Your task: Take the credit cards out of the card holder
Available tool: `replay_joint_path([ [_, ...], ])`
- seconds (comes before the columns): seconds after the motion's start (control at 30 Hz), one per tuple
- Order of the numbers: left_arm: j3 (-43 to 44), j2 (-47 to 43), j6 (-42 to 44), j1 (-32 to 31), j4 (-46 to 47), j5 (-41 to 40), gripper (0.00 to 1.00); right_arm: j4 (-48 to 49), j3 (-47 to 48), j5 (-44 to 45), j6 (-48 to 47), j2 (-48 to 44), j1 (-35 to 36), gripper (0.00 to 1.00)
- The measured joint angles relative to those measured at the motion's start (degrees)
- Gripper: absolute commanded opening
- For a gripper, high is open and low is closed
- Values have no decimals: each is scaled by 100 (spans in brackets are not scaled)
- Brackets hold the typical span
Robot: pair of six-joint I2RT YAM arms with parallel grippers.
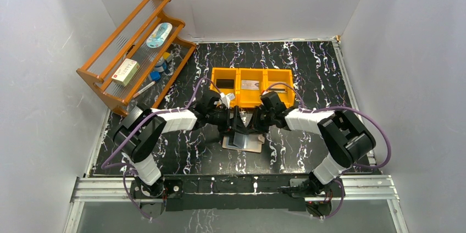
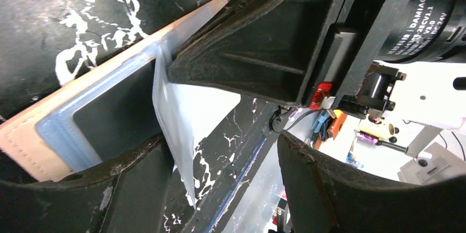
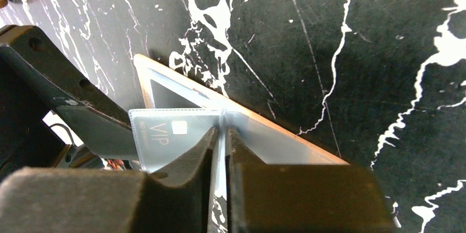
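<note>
The card holder (image 1: 244,145) lies opened flat mid-tabletop (image 1: 313,73), just near of the orange tray (image 1: 251,96), its long axis seemingly left to right. It has a beige stitched rim and glossy blue-grey sleeves. The right hand (image 3: 222,131) pinches one upright translucent sleeve panel (image 2: 181,106). The left hand (image 2: 222,150) is spread around it.

the top view is lit brightly and evenly from above; the walls (image 1: 49,79) are washed pale and only soft shadows are cast on the table (image 1: 308,68). in the left wrist view the far right is blown out white, and the left fingers (image 2: 357,189) are rendered dark and blurred. a pale sheen is seen on the card holder (image 3: 277,140) in the right wrist view; the right fingers (image 3: 297,194) are out of focus.
</note>
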Motion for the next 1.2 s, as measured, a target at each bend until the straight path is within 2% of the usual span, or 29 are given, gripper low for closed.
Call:
replay_joint_path([
  [0.1, 44, 2, -4, -28, 79, 74, 65, -111, 4, -2, 0, -103, -26, 33],
  [0.3, 264, 39, 0, -63, 129, 223, 64, -704, 175, 223, 4, -575, -103, 35],
  [0.53, 461, 232, -4, -262, 212, 337, 65, -1718, 385, 1392, 140, -1473, -260, 36],
  [0.67, 560, 409, 26, -402, 164, 348, 65, -1875, 262, 1803, 271, -2166, -299, 37],
  [0.83, 579, 212, 380, -474, -492, -278, 67, -1814, 50, 1792, 374, -2529, -299, 37],
  [1.0, 584, -374, 682, -470, -1093, -984, 67, -1661, -33, 1427, 413, -2404, -299, 38],
  [1.2, 516, -918, 702, -466, -1272, -1628, 71, -1408, -20, 817, 299, -2002, -299, 37],
])
